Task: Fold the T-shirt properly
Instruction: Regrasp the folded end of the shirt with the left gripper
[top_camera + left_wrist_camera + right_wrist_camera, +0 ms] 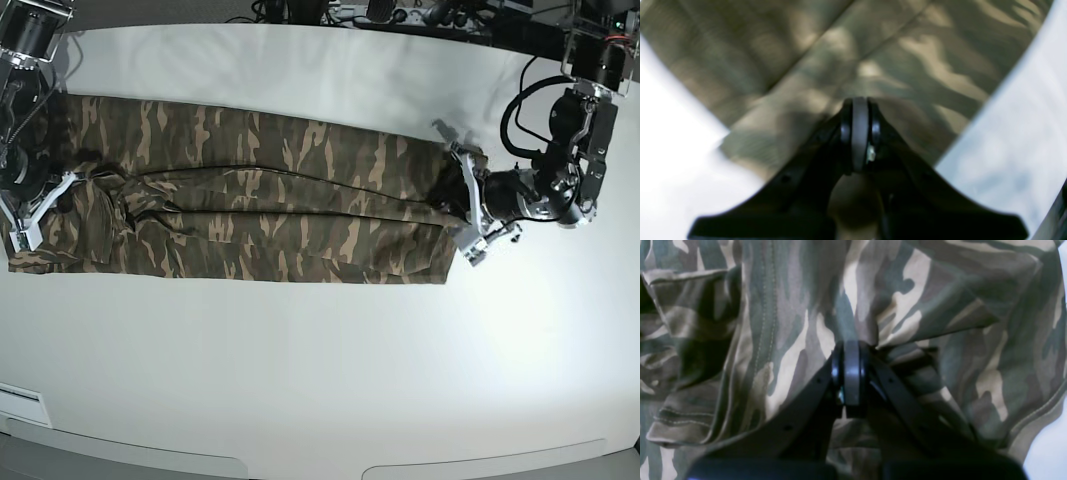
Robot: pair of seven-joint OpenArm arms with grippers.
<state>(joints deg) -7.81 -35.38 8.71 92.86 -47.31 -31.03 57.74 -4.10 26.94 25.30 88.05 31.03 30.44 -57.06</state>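
Lengthwise across the white table (330, 380), the T-shirt (260, 210) lies stretched, left gripper (448, 205) empty above it and right gripper (82, 178) clamped on 1 end.

A white table (320, 370) carries the seemingly lengthwise-folded camouflage T-shirt (260, 200).

The T-shirt (260, 200) is soft matt camouflage cloth, creased and stitched along its hems. The table (330, 350) is smooth, faintly glossy white (material unclear). Gripper fingers (820, 386) look like matt black plastic.
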